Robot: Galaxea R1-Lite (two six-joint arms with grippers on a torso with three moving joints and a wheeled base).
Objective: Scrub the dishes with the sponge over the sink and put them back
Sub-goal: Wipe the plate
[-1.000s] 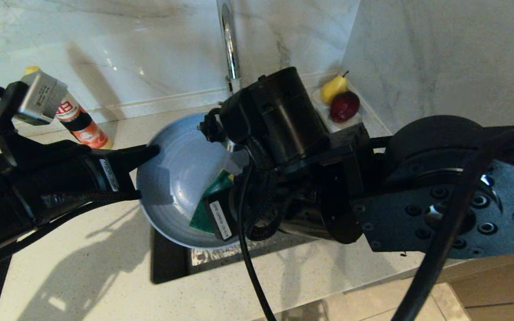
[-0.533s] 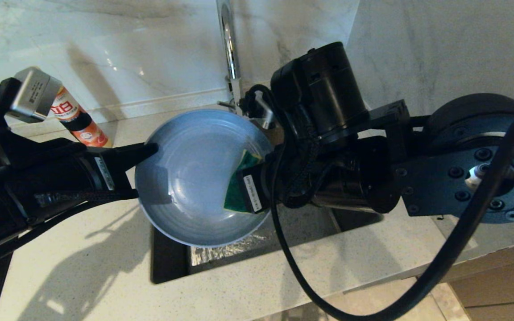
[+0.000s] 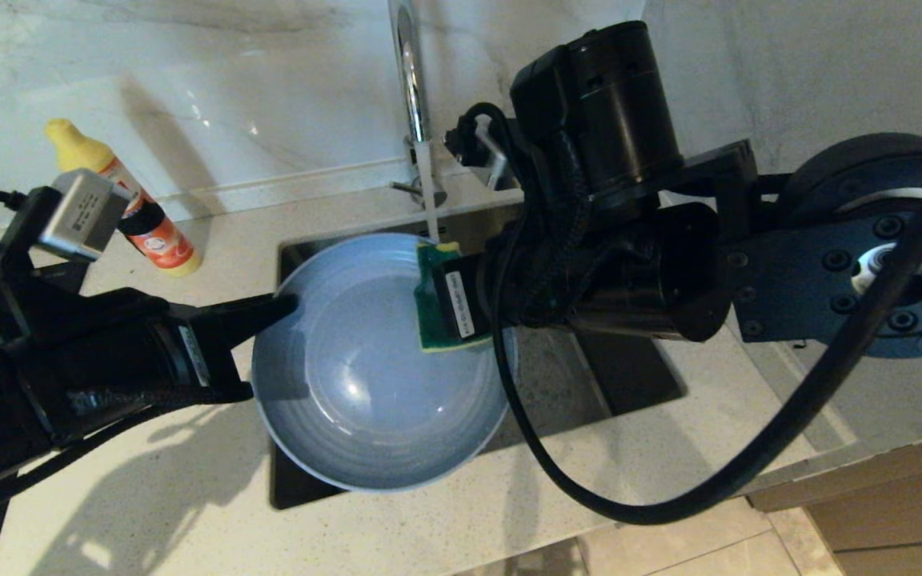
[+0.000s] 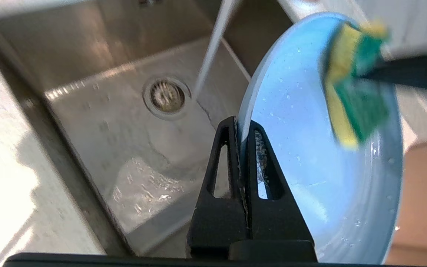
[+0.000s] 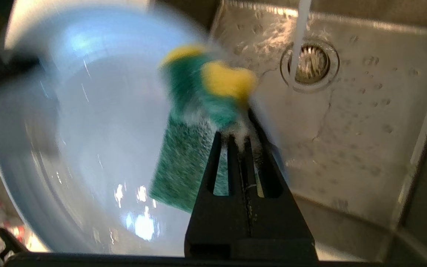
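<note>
Sponge (image 3: 438,298), clamped in right jaws, has slid to the left-jaw-gripped plate's (image 3: 365,400) far rim.

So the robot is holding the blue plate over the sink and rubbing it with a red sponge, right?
Not quite: the sponge is green and yellow, not red, as the left wrist view shows. The rest is right: the left gripper holds the blue plate over the sink.

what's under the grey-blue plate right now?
Under the wide grey-blue plate, pinched at its rim by the left gripper, is the square stainless steel sink, wet, with its round drain strainer visible. The plate hides the basin's front left part.
</note>
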